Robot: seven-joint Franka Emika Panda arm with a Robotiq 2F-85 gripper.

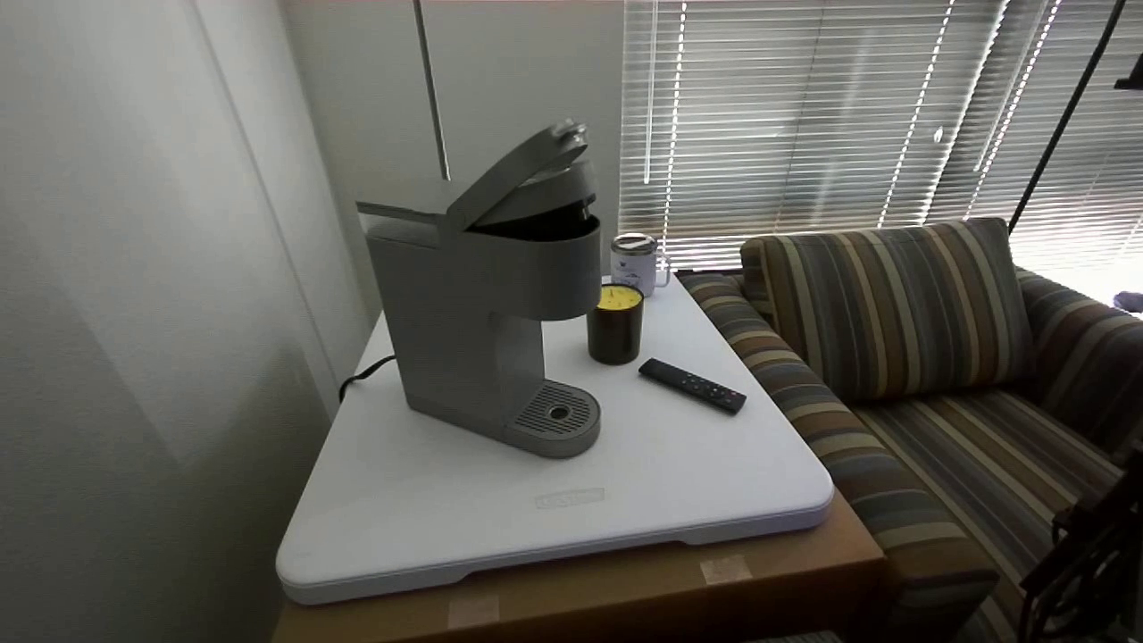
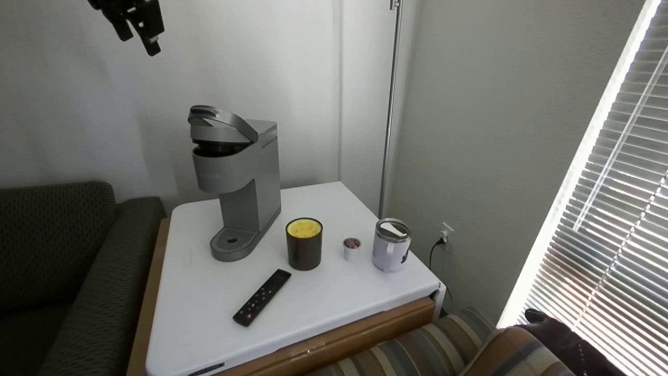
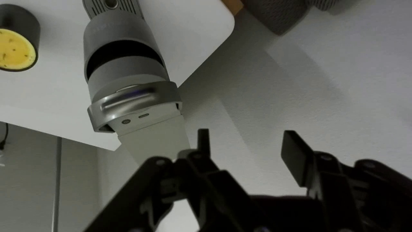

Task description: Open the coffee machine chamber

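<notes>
The grey coffee machine (image 1: 446,330) stands upright on the white tabletop (image 1: 429,518); it also shows in an exterior view (image 2: 269,177) and in the wrist view (image 3: 117,29). Its rounded lid (image 1: 509,179) is tilted up, and a dark gap opens beneath it at the chamber (image 2: 216,150). In the wrist view the chamber's dark cavity (image 3: 124,50) faces me. My gripper (image 3: 246,149) is open with nothing between its fingers. In an exterior view the gripper (image 2: 139,44) hangs in the air above the machine and off to one side, apart from it.
A dark jar with yellow top (image 2: 304,250), a remote (image 2: 262,297), a small pod cup (image 2: 352,249) and a lidded mug (image 2: 390,248) share the tabletop. Walls and a thin pole (image 2: 391,115) stand close behind. A striped armchair (image 1: 893,313) adjoins the table.
</notes>
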